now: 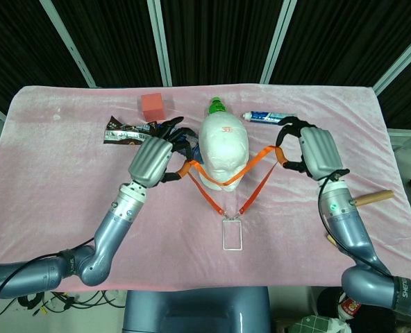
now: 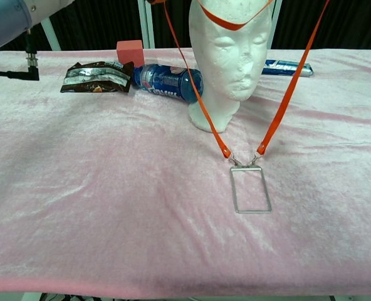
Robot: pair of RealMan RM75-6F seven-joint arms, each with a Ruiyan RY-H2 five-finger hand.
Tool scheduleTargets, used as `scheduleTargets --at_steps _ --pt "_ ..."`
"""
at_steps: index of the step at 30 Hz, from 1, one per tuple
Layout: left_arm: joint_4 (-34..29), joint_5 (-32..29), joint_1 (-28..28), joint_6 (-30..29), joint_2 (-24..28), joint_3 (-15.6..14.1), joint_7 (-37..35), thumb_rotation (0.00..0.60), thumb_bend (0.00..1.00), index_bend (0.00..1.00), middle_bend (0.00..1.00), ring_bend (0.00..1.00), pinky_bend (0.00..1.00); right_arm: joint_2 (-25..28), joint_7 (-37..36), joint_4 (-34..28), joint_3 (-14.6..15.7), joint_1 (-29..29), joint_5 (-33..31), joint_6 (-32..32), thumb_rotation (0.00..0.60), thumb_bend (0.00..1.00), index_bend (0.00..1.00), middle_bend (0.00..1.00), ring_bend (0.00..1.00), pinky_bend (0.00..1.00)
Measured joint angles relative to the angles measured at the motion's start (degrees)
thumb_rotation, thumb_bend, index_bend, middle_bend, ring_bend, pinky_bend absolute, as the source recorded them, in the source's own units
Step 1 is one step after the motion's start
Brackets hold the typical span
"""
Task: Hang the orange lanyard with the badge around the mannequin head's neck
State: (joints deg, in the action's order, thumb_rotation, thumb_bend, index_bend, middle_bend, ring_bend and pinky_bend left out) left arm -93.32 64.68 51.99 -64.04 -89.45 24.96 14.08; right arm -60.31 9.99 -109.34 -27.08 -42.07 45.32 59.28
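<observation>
The white mannequin head [image 1: 223,154] [image 2: 229,56] stands upright mid-table. My left hand [image 1: 155,159] pinches the orange lanyard [image 1: 223,182] [image 2: 279,119] on the head's left side, and my right hand [image 1: 313,152] pinches it on the right side. Both hands are raised; the chest view shows only the left arm [image 2: 10,19] at its top left corner. The loop's upper strap sags across the forehead [image 2: 230,24]. Two straps run down to the clear badge holder [image 1: 232,234] [image 2: 250,190], which lies tilted with its lower edge on the pink cloth in front of the head.
Behind the head lie a blue bottle [image 2: 167,80], a green-capped bottle [image 1: 216,106], a snack wrapper [image 2: 96,75], a red block [image 1: 153,106] and a toothpaste tube [image 1: 269,118]. A wooden-handled tool [image 1: 372,198] lies at the right, partly behind my right arm.
</observation>
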Motion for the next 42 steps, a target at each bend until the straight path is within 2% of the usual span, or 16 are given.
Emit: scheduleTargets --at_steps 7,21,31,42 --pt "3.95 -3.96 2.23 -0.56 -1.54 3.23 1.41 0.600 0.43 0.62 0.28 0.06 0.12 -0.61 1.31 4.84 -3.00 -6.50 -7.56 -3.57 0.600 0.52 0.80 0.28 0.33 0.34" --pt "11.00 -8.28 4.79 -1.33 -3.13 7.70 -1.13 0.600 0.42 0.62 0.28 0.06 0.12 -3.44 1.30 15.54 -4.52 -12.88 -14.78 -7.62 0.600 0.52 0.80 0.28 0.33 0.34" --pt "17.93 -8.69 6.48 -1.71 -5.07 7.96 -2.34 0.600 0.42 0.62 0.29 0.06 0.12 -5.78 0.13 23.17 -3.69 -15.53 -16.54 -11.35 0.600 0.52 0.80 0.28 0.33 0.34" --pt "31.15 -7.72 9.57 -1.15 -10.11 7.22 -5.37 0.600 0.42 0.62 0.29 0.06 0.12 -9.82 -0.53 32.88 -2.80 -19.70 -17.11 -15.65 0.600 0.52 0.80 0.28 0.33 0.34"
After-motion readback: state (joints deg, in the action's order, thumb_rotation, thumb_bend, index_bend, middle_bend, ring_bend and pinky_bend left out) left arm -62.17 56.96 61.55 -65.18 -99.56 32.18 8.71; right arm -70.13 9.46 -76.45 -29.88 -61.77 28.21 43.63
